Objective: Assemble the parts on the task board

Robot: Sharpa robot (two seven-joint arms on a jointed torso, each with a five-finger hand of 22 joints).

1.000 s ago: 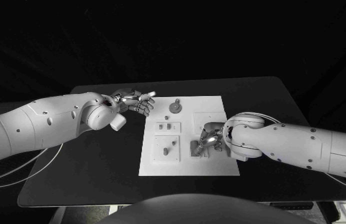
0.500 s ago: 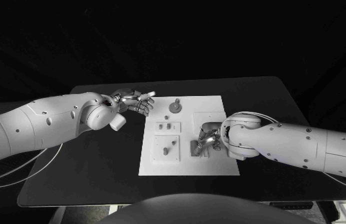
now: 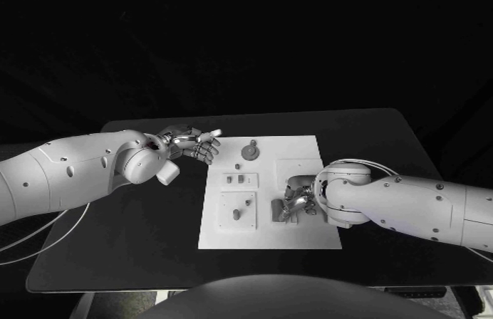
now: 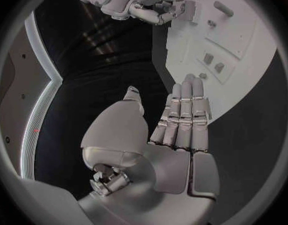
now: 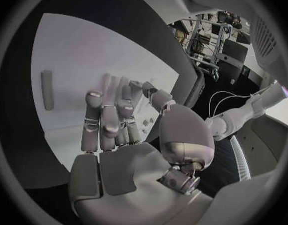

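Observation:
The white task board [image 3: 308,237] lies in the middle of the black table. On it are a round grey knob [image 3: 250,150], two small pieces [image 3: 239,182] and a short peg [image 3: 236,215]. My right hand [image 3: 297,198] hovers over the board's right half with its fingers bent down over a grey part [image 3: 279,212]; whether they grip it is hidden. The right wrist view shows those fingers [image 5: 106,120] over the board, with a grey peg [image 5: 47,89] lying beside them. My left hand [image 3: 193,145] hovers off the board's far left corner, fingers [image 4: 184,115] slightly curled and together, holding nothing.
Bare black table [image 3: 134,226] surrounds the board on all sides. A pale cable [image 3: 46,241] hangs by the left arm at the table's left edge. The left wrist view shows the right hand [image 4: 141,5] at the board's [image 4: 243,70] far side.
The right wrist has edged slightly toward the board's middle, with the hand staying on the same spot. The left hand has not moved.

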